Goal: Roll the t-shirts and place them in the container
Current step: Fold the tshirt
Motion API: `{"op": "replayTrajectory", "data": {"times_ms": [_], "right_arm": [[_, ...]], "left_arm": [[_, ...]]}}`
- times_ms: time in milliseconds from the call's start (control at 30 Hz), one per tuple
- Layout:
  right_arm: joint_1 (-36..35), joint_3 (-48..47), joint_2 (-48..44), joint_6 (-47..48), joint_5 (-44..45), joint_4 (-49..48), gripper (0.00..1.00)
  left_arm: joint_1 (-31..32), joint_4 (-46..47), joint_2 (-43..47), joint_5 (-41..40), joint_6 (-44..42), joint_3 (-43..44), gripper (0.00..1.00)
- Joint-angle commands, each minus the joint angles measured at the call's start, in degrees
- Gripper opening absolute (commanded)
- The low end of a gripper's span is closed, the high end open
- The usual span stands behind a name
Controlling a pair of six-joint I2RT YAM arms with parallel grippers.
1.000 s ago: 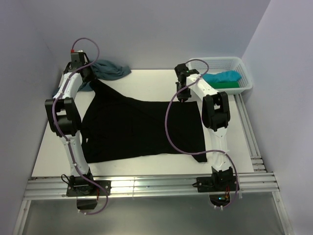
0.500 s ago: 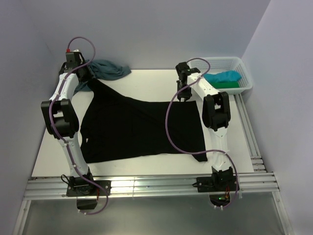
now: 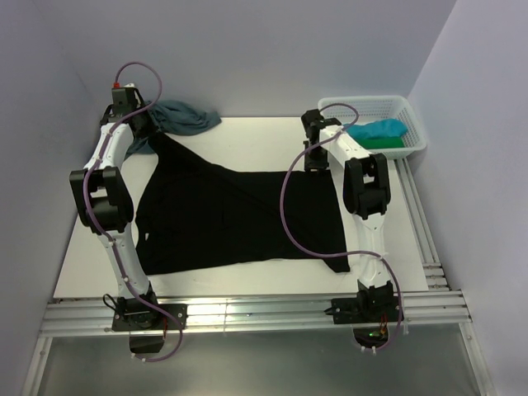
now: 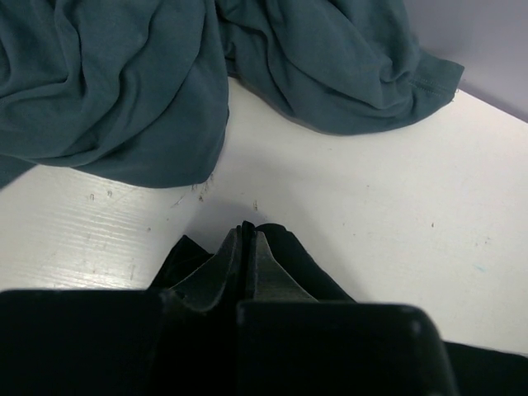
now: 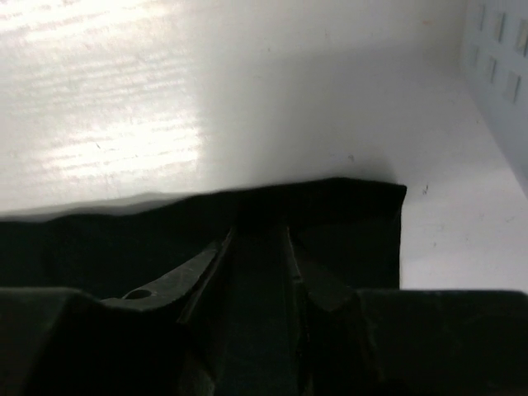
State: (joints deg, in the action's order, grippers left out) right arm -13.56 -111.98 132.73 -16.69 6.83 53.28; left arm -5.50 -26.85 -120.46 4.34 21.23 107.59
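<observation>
Black cloth t-shirt [image 3: 239,214] spans left-right on the white surface [image 3: 247,140], its far-left corner clamped by left pincer [image 4: 246,241] and right pincer [image 5: 257,239] open at its far-right corner.

The spread t-shirt [image 3: 239,214] lies across the middle of the table [image 3: 247,136], its far-left corner pinched in the left gripper [image 3: 147,136] and its far-right corner at the right gripper [image 3: 316,161]. Just behind the left gripper, in the table's far-left corner, lies the crumpled t-shirt [image 3: 186,115]. The basket [image 3: 412,124] sits at the far-right corner, to the right of the right gripper, with more t-shirts [image 3: 375,132] in it.
</observation>
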Motion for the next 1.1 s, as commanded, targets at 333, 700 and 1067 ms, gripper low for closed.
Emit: {"op": "replayTrajectory", "data": {"times_ms": [333,700,1067], "right_arm": [[-1.46,1.77,-1.5,-1.85,-4.19,-2.21,0.0],[-5.77,-1.22,-0.98,-3.97,-7.71,-1.51,0.08],[-3.84,1.33,-3.97,-2.03,-3.32,-2.65,0.41]], "left_arm": [[0.31,1.1,2.95,-0.47,-1.11,1.83,0.0],[0.4,0.57,3.39,-1.26,-1.55,1.66,0.0],[0.4,1.01,4.01,-0.82,-1.2,0.69,0.0]]}}
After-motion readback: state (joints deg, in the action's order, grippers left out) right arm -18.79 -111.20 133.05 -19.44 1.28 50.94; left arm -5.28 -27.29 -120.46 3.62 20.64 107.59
